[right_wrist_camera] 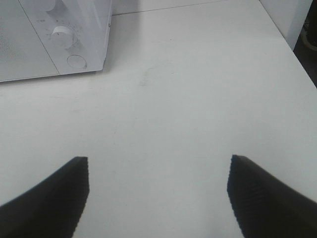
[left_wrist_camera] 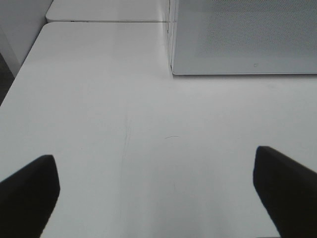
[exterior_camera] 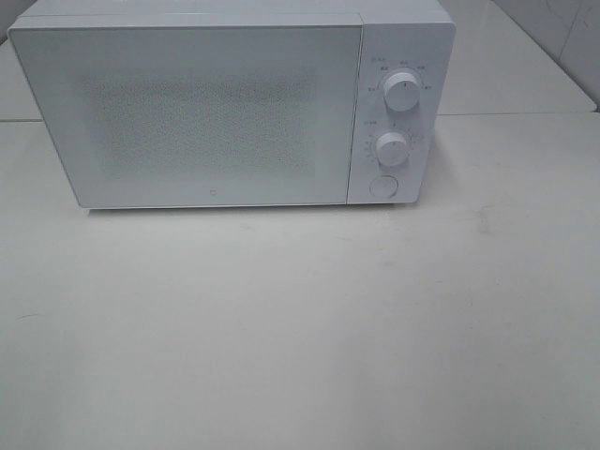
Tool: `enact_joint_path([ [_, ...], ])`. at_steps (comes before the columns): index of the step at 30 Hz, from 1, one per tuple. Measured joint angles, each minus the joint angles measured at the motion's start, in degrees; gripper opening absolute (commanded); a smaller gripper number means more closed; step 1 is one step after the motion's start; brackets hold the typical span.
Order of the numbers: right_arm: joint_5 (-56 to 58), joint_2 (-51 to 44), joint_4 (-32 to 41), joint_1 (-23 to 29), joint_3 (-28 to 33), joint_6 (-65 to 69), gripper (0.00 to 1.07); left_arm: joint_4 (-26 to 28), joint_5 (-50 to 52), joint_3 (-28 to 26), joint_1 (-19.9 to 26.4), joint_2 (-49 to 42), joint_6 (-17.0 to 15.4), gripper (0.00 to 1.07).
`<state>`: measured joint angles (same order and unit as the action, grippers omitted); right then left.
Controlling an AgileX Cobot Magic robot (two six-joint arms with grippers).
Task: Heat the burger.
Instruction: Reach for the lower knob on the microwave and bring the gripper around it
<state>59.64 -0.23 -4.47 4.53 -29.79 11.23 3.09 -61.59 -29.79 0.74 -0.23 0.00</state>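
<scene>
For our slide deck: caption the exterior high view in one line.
White microwave, door shut, on a white table, its two dials above a round button.

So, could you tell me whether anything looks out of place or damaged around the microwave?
Nothing looks spilled, askew or broken. The microwave stands upright on the table with its door shut. Only faint hairline scratches mark the tabletop. One oddity: no burger shows in any view.

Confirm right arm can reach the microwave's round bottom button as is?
Likely yes: right gripper is open, empty, and only table lies between it and the round button on the microwave.
</scene>
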Motion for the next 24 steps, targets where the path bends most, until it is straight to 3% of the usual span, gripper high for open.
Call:
enact_joint_path([
  [13,-7.39,0.46,0.00,0.00,-1.32,0.00,0.77,0.00,0.00,0.00,0.00,0.00,0.00,1.00],
  [24,-20.97,17.82,0.00,0.00,-1.32,0.00,0.76,0.00,0.00,0.00,0.00,0.00,0.00,1.00],
])
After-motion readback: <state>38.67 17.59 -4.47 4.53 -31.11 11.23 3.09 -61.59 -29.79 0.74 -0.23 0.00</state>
